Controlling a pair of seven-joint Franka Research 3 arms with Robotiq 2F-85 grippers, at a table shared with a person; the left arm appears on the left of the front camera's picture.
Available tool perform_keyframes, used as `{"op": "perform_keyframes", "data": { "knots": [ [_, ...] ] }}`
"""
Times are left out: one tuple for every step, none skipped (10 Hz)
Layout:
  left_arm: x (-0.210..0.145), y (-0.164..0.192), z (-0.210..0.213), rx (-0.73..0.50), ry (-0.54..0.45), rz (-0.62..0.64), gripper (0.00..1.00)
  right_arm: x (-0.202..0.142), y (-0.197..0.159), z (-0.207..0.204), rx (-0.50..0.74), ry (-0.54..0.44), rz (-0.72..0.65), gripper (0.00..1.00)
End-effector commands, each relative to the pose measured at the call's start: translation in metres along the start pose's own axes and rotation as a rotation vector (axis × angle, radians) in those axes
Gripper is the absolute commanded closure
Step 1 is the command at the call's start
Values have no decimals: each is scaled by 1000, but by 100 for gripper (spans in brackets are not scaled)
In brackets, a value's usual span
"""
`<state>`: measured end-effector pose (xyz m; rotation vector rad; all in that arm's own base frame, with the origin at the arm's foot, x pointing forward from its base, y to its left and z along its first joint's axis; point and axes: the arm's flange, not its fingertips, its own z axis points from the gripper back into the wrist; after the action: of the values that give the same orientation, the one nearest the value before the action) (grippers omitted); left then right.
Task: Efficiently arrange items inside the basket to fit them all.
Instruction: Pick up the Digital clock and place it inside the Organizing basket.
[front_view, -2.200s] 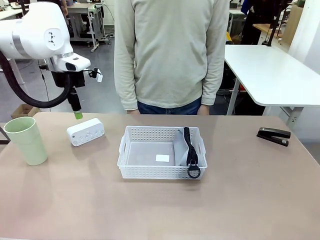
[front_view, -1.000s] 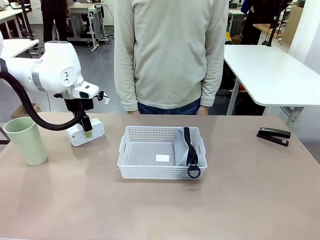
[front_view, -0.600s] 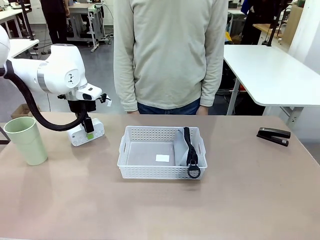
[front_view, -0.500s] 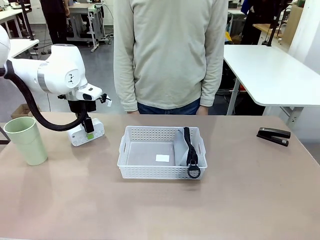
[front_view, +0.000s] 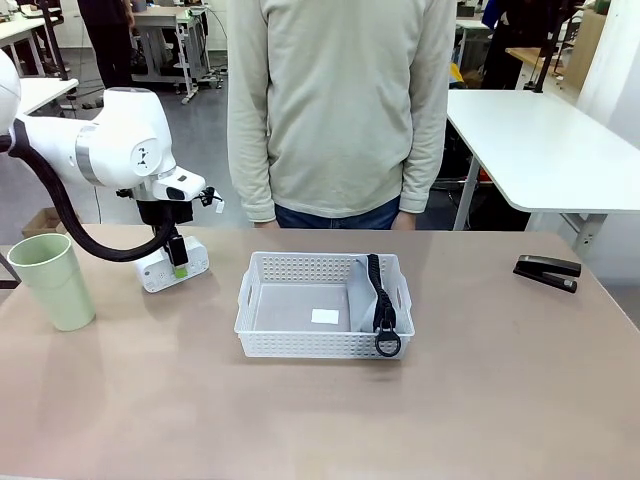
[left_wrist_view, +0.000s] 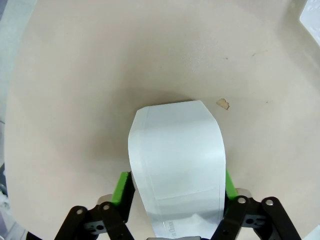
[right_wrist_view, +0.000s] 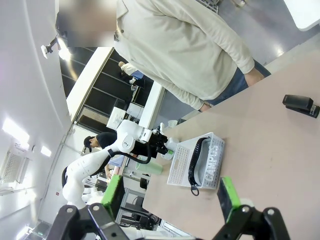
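The left gripper (front_view: 178, 260) is clamped on the small white boxy device (left_wrist_view: 175, 155), its 2 green pads (left_wrist_view: 121, 187) pressed flat against the device's opposite sides while the device sits on the table (front_view: 300, 420). In the front view the fingers grip the device near its middle, so its body reaches out from them both toward the basket and toward the pale green plastic cup (front_view: 52, 280), which stands well apart on that far side. The basket (front_view: 322, 343) lies to the gripper's other side, toward the table's middle, with the grey zip pouch (front_view: 362, 295) leaning against its farther end and the black strap (front_view: 385, 312) hanging over the rim. The black stapler (front_view: 547, 272) sits well beyond the basket from this hand. The right gripper (right_wrist_view: 171, 197) is held up high with its fingers apart and nothing between them. The main risk, as I judge it, is the hold: on lifting, the device could sag or swivel between the smooth pads and slip out. A tilted device could also catch the basket's near wall. Laid flat across the bare floor, it might leave too little room for the cup and stapler.
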<state>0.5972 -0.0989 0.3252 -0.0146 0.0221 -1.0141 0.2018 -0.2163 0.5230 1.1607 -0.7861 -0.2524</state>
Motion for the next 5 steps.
{"op": "perform_keyframes", "data": {
  "knots": [
    [-1,-3,2,21,13,12,100,2,0,-1,23,-15,26,0],
    [-1,-3,2,19,20,16,65,2,0,-1,23,-15,26,0],
    [-1,-2,2,14,29,17,100,2,0,-1,23,-15,26,0],
    [-1,-3,2,13,24,18,100,2,0,-1,23,-15,26,0],
    [-1,-2,2,3,29,22,100,2,0,-1,23,-15,26,0]
  ]
}}
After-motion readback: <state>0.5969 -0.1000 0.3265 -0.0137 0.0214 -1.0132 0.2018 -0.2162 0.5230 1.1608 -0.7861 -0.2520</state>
